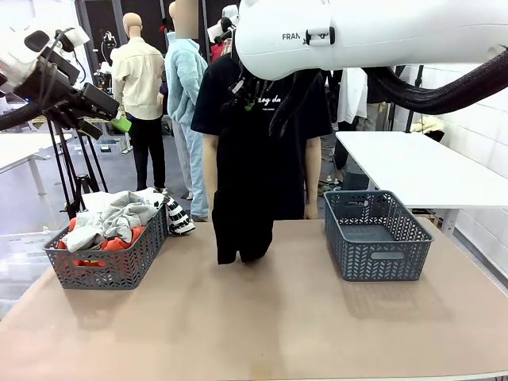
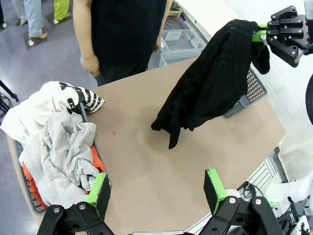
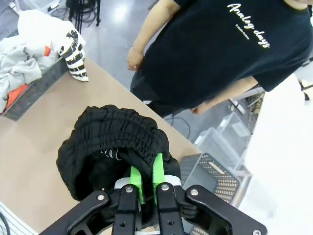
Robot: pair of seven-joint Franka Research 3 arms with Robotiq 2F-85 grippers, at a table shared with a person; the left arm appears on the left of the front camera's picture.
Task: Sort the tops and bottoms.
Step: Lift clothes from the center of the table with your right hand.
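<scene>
The bottoms [image 1: 242,214], a plain black garment, hang above the middle of the table, bunched at the waistband in my right gripper [image 3: 146,178], which is shut on them. From the left wrist view the bottoms [image 2: 210,88] dangle from that gripper [image 2: 260,35] near the right-hand basket. The tops lie heaped in the left basket [image 1: 107,266]: a light grey one [image 2: 63,147], an orange one [image 2: 29,183] and a white one with black print [image 2: 73,98] spilling over the rim. My left gripper [image 2: 156,188] is open and holds nothing, high above that basket, at the upper left [image 1: 89,119] in the front view.
An empty grey basket [image 1: 377,234] stands at the table's right. A person in a black tee [image 3: 220,49] stands at the far edge, hands down, just behind the hanging garment. Bare tabletop [image 1: 262,317] lies between the baskets.
</scene>
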